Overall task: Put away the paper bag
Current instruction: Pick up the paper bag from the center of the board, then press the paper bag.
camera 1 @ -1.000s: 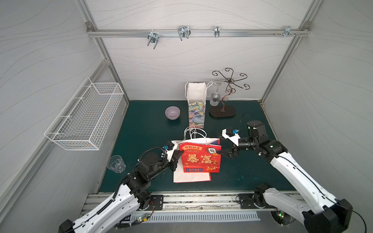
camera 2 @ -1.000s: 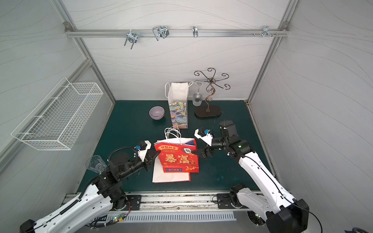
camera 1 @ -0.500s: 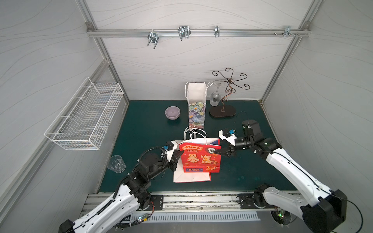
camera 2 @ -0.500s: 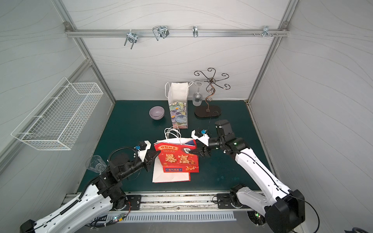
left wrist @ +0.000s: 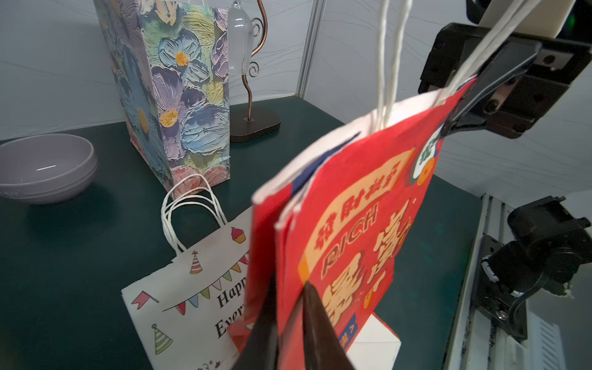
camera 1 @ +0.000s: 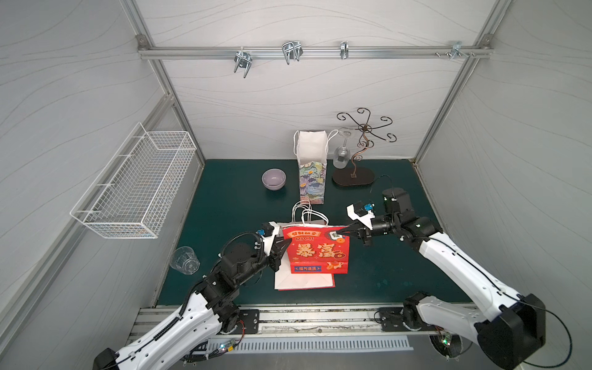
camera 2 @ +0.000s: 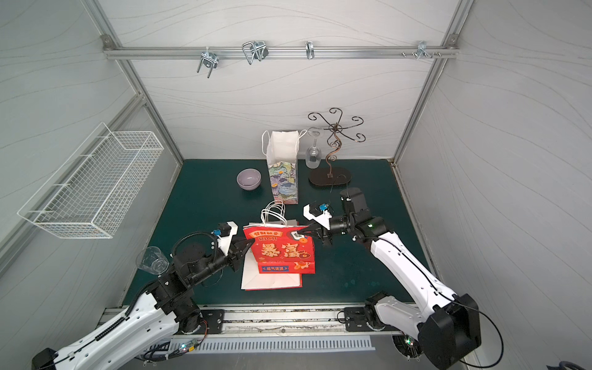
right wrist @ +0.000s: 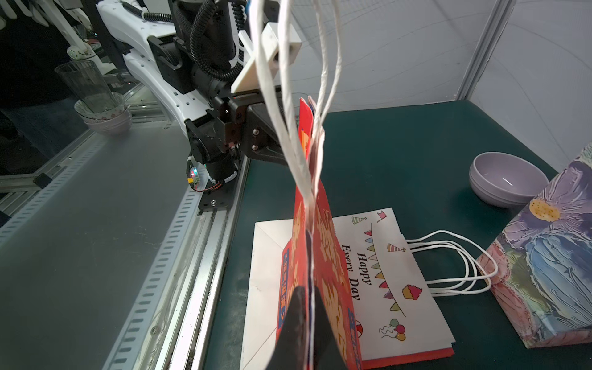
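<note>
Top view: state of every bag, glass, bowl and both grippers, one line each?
red bag: upright, flattened, held at both top corners
white party bag: flat on the mat under the red bag
floral bag: standing, open
bowl: upright, empty
wine glass: hanging upside down on the rack
tumbler: upright, on the mat
left gripper: jaws around the red bag
right gripper: shut on the red bag

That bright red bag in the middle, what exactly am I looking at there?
The red paper bag is a flattened gift bag, glossy red with gold characters and the word RICH, and white twisted-cord handles. It is held upright by its top corners: the right gripper is shut on one, the left gripper has its jaws around the other. It stands over a flat white party-print bag on the green mat.
</note>
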Controlling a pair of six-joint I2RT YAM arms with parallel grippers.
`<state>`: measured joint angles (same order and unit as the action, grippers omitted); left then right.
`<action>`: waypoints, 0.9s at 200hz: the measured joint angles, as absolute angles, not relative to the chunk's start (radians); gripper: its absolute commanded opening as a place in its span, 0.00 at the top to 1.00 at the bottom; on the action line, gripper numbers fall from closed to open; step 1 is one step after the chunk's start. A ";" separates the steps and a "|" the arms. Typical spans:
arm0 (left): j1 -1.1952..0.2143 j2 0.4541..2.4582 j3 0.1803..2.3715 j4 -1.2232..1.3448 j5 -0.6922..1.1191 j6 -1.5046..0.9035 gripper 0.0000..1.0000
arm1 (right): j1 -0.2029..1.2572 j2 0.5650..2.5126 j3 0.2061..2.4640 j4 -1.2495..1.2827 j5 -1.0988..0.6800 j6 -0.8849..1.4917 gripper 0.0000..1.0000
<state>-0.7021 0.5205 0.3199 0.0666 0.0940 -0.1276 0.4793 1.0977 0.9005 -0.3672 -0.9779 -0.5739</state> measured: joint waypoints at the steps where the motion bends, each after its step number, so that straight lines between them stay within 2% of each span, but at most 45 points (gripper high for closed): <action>1: -0.702 0.518 0.320 0.064 0.090 -0.127 0.55 | 0.477 1.098 0.903 -0.369 -0.979 -0.574 1.00; 13: -0.702 0.503 0.329 0.036 0.072 -0.142 0.41 | 0.464 1.097 0.928 -0.400 -0.991 -0.575 1.00; 16: -0.702 0.498 0.332 0.026 0.067 -0.144 0.30 | 0.459 1.096 0.937 -0.410 -0.995 -0.575 1.00; 19: -0.702 0.494 0.336 0.018 0.062 -0.150 0.23 | 0.454 1.096 0.947 -0.421 -0.997 -0.576 1.00; 27: -0.702 0.475 0.351 -0.010 0.051 -0.149 0.14 | 0.436 1.092 0.982 -0.456 -1.004 -0.581 1.00; 52: -0.702 0.442 0.448 -0.085 0.041 -0.138 0.04 | 0.381 1.069 1.111 -0.596 -1.021 -0.620 1.00; 93: -0.702 0.513 0.640 -0.100 0.157 -0.098 0.02 | 0.358 1.033 1.263 -0.784 -1.035 -0.663 1.00; 129: -0.691 0.646 0.711 -0.071 0.312 -0.077 0.02 | 0.357 1.060 1.323 -0.880 -1.053 -0.675 1.00; 164: -0.596 0.748 0.715 -0.006 0.495 -0.109 0.14 | 0.351 1.091 1.337 -0.921 -1.069 -0.683 1.00; 180: -0.548 0.776 0.715 0.048 0.583 -0.144 0.23 | 0.348 1.104 1.343 -0.927 -1.079 -0.685 1.00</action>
